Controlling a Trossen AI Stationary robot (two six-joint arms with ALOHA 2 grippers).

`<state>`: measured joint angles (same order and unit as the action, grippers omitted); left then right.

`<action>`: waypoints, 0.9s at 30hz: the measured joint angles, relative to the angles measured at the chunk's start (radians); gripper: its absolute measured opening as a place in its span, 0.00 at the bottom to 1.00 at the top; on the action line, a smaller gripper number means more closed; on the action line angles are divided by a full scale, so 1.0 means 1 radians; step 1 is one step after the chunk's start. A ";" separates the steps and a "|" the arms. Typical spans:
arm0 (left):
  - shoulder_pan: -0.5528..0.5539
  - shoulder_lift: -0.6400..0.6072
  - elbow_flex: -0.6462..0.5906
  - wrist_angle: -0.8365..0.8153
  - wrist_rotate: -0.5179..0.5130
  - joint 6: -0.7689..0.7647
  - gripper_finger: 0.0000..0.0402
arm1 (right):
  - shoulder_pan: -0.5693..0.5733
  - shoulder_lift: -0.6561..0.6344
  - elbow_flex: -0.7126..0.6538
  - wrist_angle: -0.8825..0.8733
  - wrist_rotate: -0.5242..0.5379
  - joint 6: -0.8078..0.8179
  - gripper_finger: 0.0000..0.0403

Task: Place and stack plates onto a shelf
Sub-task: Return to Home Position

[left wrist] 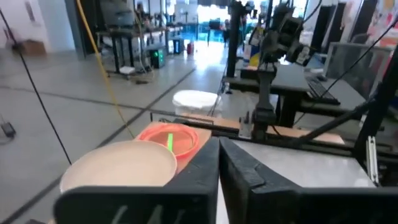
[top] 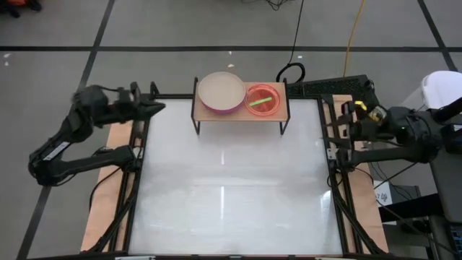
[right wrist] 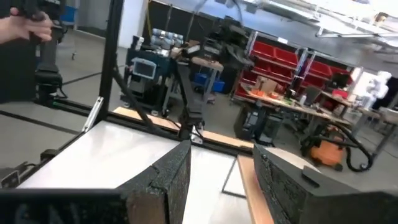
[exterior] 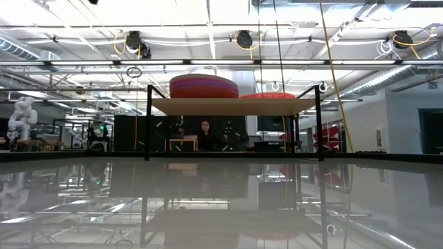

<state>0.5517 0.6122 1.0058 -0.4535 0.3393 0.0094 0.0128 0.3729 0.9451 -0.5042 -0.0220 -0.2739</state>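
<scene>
Your white counter (top: 224, 195) lies bare nearest you with no plate waiting on it, so I judge the stacking finished and the step in hand to be the retreat to rest. The left end effector (left wrist: 217, 148) sits by the counter's far left corner, fingers pressed together with nothing between them. The right end effector (right wrist: 221, 155) sits by the far right corner, fingers parted and empty. Your next move calls only for folding both arms home, clear of the shelf legs. At the far edge the shelf (exterior: 228, 106) carries two piles side by side. The large stack (exterior: 203, 86) is topped by the beige plate (top: 220, 90) over the purple plate (top: 214, 110). The small stack (top: 263, 100) has see-through pink uppermost with a green strip lying on it. Beyond, a person (exterior: 205, 131) sits in the workshop.
</scene>
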 joint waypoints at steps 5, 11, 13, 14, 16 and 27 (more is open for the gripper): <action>-0.003 -0.112 0.001 -0.019 0.001 0.015 0.01 | 0.000 -0.082 0.000 -0.052 0.055 0.009 0.38; -0.003 -0.210 -0.059 -0.047 0.001 0.004 0.01 | 0.000 -0.205 -0.087 -0.007 0.073 0.010 0.38; -0.003 -0.245 -0.096 -0.048 0.001 -0.004 0.01 | 0.000 -0.257 -0.145 0.028 0.073 0.007 0.38; -0.003 -0.261 -0.116 -0.048 0.001 -0.011 0.01 | 0.000 -0.284 -0.175 0.047 0.073 0.004 0.38; -0.003 -0.295 -0.156 -0.047 0.001 -0.017 0.01 | 0.000 -0.337 -0.234 0.088 0.073 0.004 0.38; -0.004 -0.528 -0.431 0.043 0.020 -0.083 0.01 | 0.000 -0.340 -0.496 0.333 0.073 0.084 0.38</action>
<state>0.5476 0.0846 0.5743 -0.4102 0.3593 -0.0736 0.0131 0.0325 0.4487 -0.1711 0.0509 -0.1895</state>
